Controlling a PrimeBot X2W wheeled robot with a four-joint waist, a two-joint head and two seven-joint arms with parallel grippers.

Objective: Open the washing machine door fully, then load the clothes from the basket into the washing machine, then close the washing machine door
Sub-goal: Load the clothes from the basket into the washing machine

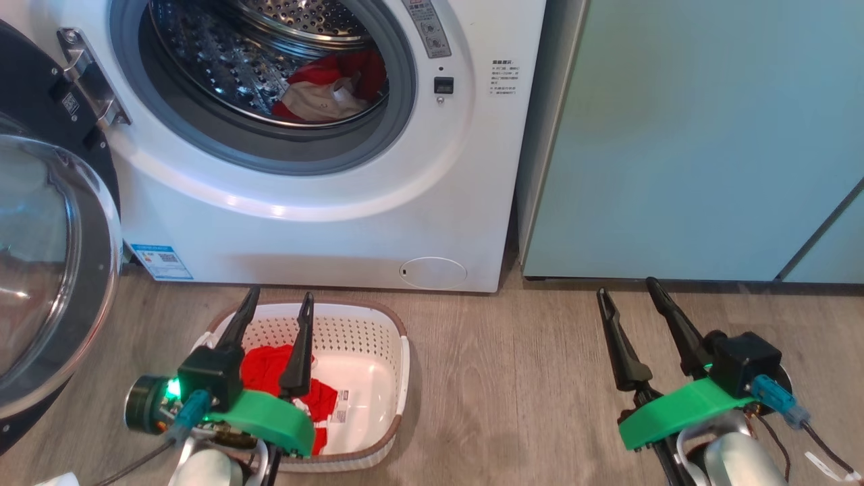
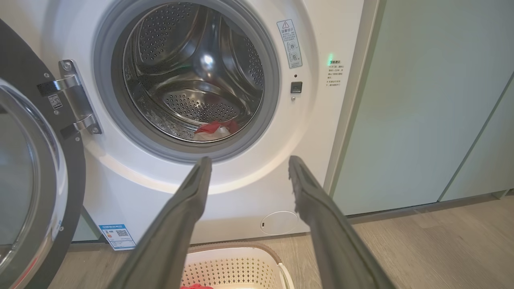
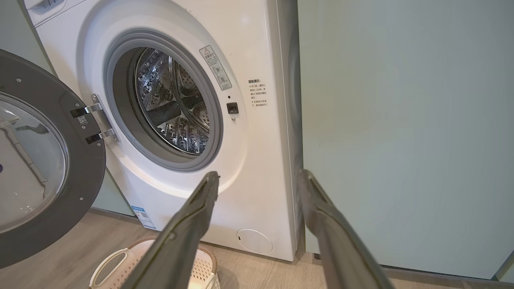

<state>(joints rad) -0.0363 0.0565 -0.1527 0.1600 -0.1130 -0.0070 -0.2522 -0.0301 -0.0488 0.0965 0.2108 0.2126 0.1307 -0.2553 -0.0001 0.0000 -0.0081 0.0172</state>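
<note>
I see a shiny perforated steel drum [image 1: 223,74]. The basket [image 1: 351,334] is matt cream plastic, the clothes [image 1: 266,371] soft red cloth.

The head camera looks down at the washing machine [image 1: 304,229] and basket [image 1: 403,364]. Both wrist cameras, low and near, face its drum [image 2: 192,80].

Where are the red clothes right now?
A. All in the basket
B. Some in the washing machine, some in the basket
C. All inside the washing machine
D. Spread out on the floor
B: some red clothes lie inside the washing machine, and more red fabric sits in the basket in front of it.
</note>
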